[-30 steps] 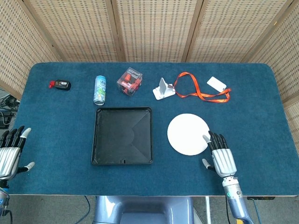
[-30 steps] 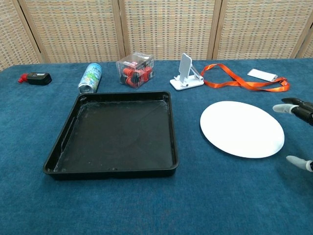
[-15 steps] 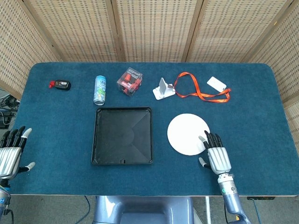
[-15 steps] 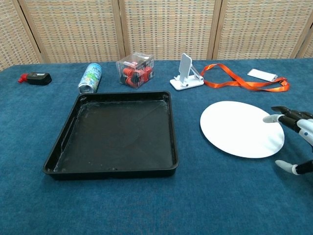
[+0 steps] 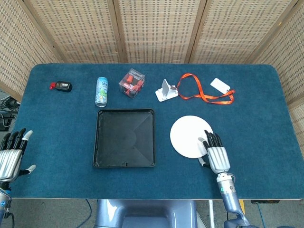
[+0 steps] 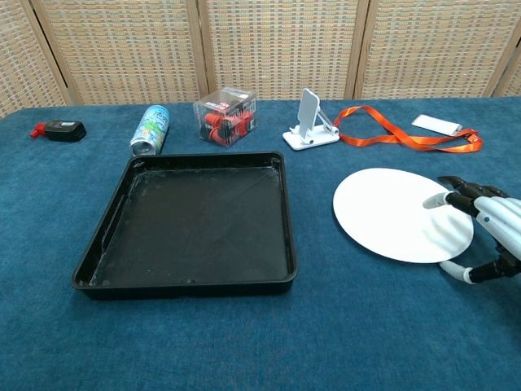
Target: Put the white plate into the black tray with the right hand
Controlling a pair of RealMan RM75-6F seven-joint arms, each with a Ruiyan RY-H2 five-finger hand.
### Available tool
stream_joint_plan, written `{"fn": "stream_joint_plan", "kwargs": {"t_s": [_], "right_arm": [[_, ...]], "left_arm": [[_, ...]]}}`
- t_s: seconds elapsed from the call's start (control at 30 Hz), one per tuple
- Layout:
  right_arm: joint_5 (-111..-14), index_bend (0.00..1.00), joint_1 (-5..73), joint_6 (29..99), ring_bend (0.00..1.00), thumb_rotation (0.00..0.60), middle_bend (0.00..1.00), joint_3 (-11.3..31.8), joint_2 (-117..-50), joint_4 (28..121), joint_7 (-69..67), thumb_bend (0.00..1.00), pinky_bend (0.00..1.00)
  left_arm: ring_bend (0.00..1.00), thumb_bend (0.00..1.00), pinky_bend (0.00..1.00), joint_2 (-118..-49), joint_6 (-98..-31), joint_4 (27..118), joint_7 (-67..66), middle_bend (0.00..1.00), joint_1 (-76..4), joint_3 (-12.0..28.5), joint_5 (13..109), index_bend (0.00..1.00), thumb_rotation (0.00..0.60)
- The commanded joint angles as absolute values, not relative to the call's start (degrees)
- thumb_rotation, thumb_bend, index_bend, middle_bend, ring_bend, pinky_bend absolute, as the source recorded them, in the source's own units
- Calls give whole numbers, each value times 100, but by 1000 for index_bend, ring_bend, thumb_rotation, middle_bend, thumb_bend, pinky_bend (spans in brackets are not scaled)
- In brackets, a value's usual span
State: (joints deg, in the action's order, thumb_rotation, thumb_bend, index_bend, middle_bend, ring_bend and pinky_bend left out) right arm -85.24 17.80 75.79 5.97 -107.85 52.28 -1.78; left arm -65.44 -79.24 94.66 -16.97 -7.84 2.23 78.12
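Leftward, my right hand (image 5: pixel 216 156) has slid, fingers spread over the flat round white plate (image 5: pixel 189 135) — thin, stiff, slippery; grip its near rim.

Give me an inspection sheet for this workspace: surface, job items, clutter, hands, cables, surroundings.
Surface: blue cloth table, flat.
Job's things: white plate lies on the cloth right of the black tray, apart from it; the tray holds nothing.
Clutter: along the far side, a black and red device, a can on its side, a clear box of red parts, a white stand, an orange lanyard with a white card.
Hands: right hand open, fingertips over the plate's near right edge; contact unclear. Left hand open at the table's near left edge.
Cables: some off the table's left edge and below its front.
Surroundings: woven screen panels behind.
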Motion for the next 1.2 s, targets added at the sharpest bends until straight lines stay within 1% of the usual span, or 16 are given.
{"fn": "stream_joint_plan", "kwargs": {"t_s": [0.03, 0.37, 0.53, 0.67, 0.77, 0.83, 0.9, 0.97, 1.07, 1.2], "right_arm": [[-8519, 244, 1817, 7565, 0, 600, 0, 611, -10839, 5142, -214, 486, 0], [-8456, 285, 1960, 7467, 0, 600, 0, 697, -11036, 4817, -383, 489, 1], [-8449, 319, 2072, 7472, 0, 600, 0, 769, -11201, 4572, -555, 496, 14], [-8460, 369, 2143, 7503, 0, 600, 16, 797, -11338, 4361, -698, 505, 35], [-8471, 446, 2178, 7572, 0, 600, 65, 821, -11437, 4228, -824, 508, 68], [-8508, 527, 2199, 7742, 0, 600, 130, 854, -11538, 4089, -956, 508, 103], [-8539, 585, 2210, 7841, 9, 600, 183, 859, -11597, 3980, -1043, 505, 124], [-8566, 621, 2222, 7934, 24, 600, 217, 865, -11646, 3882, -1125, 496, 136], [-8585, 648, 2248, 8037, 38, 600, 243, 885, -11708, 3762, -1242, 490, 139], [-8602, 646, 2285, 8096, 42, 600, 245, 886, -11742, 3680, -1338, 502, 140]], "left_arm": [[0, 0, 0, -6546, -7914, 9461, -1701, 0, -788, 222, 7806, 0, 600], [0, 0, 0, -6562, -7875, 9435, -1701, 0, -802, 226, 7762, 0, 600], [0, 0, 0, -6571, -7856, 9421, -1698, 0, -811, 228, 7745, 0, 600], [0, 0, 0, -6573, -7848, 9414, -1692, 0, -815, 228, 7736, 0, 600], [0, 0, 0, -6573, -7845, 9413, -1685, 0, -817, 227, 7736, 0, 600], [0, 0, 0, -6574, -7839, 9409, -1678, 0, -820, 226, 7733, 0, 600], [0, 0, 0, -6575, -7835, 9408, -1675, 0, -822, 225, 7733, 0, 600], [0, 0, 0, -6577, -7832, 9405, -1674, 0, -823, 223, 7734, 0, 600], [0, 0, 0, -6580, -7834, 9406, -1678, 0, -825, 219, 7742, 0, 600], [0, 0, 0, -6575, -7851, 9420, -1676, 0, -821, 217, 7754, 0, 600]]}}
